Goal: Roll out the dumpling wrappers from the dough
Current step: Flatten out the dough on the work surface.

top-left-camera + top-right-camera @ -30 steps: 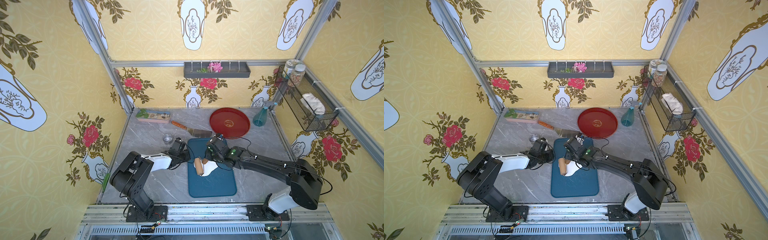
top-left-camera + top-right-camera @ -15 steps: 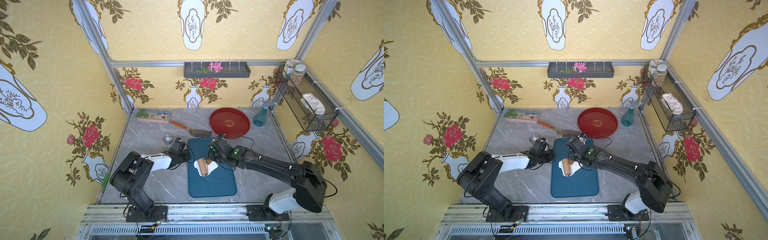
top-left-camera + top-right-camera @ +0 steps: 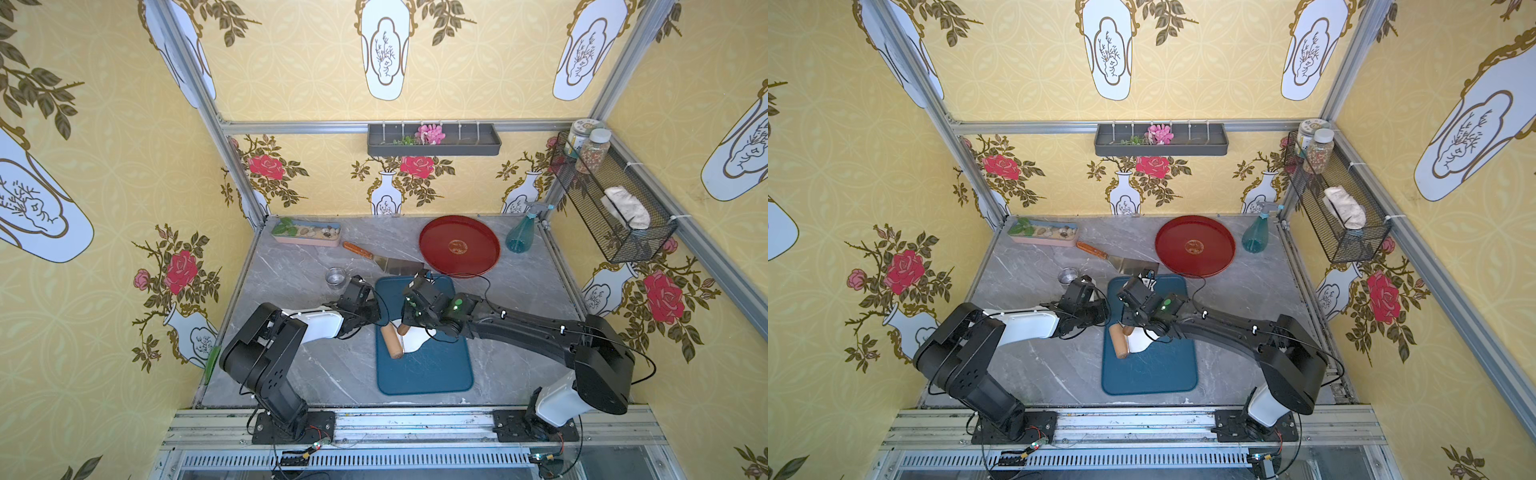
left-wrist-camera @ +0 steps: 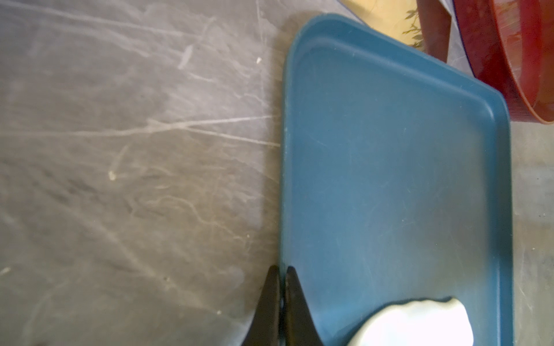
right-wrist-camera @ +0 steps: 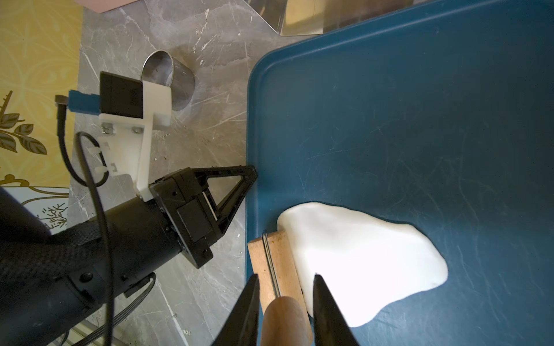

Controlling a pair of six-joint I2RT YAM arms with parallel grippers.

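- Dough sheet (image 5: 359, 263) lies white and ragged-edged on the blue mat (image 5: 419, 119), toward the mat's 9 o'clock side in both top views. No round wrappers are visible yet.
- Rolling pin (image 3: 391, 340) sat over the dough half a second ago. It has since rolled toward 9 o'clock, onto the sheet's edge, so this pass looks spent and a return stroke is likely due.
- Right gripper (image 5: 284, 277) pinches the pin's handle.
- Left gripper (image 4: 279, 269), pressed together and empty, has its tips at the mat's rim.

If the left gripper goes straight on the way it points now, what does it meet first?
Most likely the rim of the dark blue rectangular tray: the shut left gripper sits right at that edge, perhaps touching it. The flat white dough sheet lies aside from its line.
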